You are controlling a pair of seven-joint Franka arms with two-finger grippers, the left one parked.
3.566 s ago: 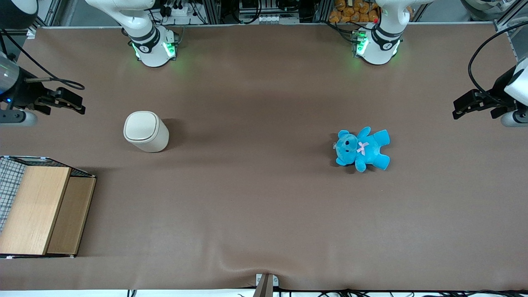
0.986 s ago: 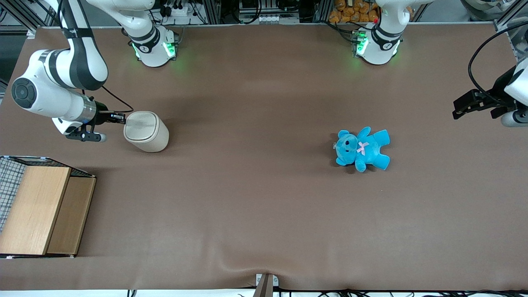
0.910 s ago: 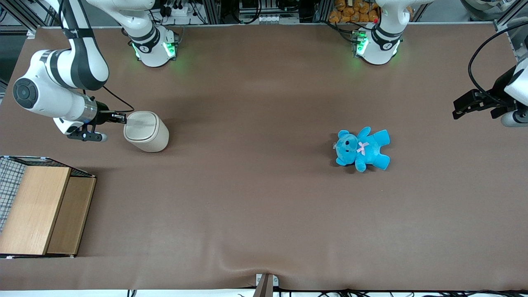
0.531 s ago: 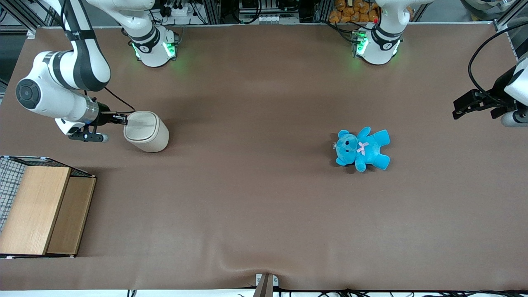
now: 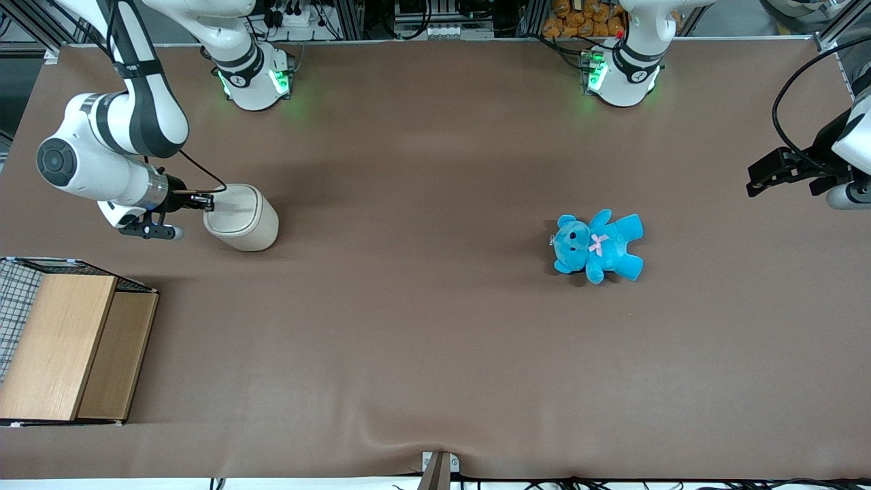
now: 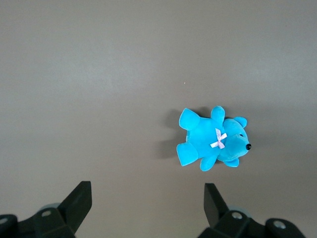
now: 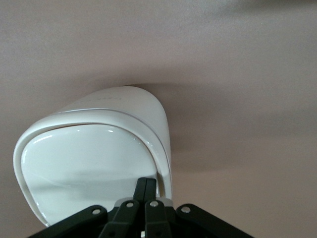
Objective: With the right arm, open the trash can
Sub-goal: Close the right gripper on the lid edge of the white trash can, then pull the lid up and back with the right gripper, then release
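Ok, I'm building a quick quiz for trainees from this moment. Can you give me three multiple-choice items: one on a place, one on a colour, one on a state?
1. Where is the gripper?
A. at the edge of the trash can lid
B. above the teddy
C. over the wooden box

2. What colour is the teddy?
A. green
B. blue
C. red

3. How are the gripper's fingers?
A. spread wide
B. wrapped round the teddy
C. together

Answers:
1 A: its tip meets the lid's rim in the front view.
2 B: blue with a pale bow in the front and left wrist views.
3 C: the right wrist view shows them side by side at the lid.
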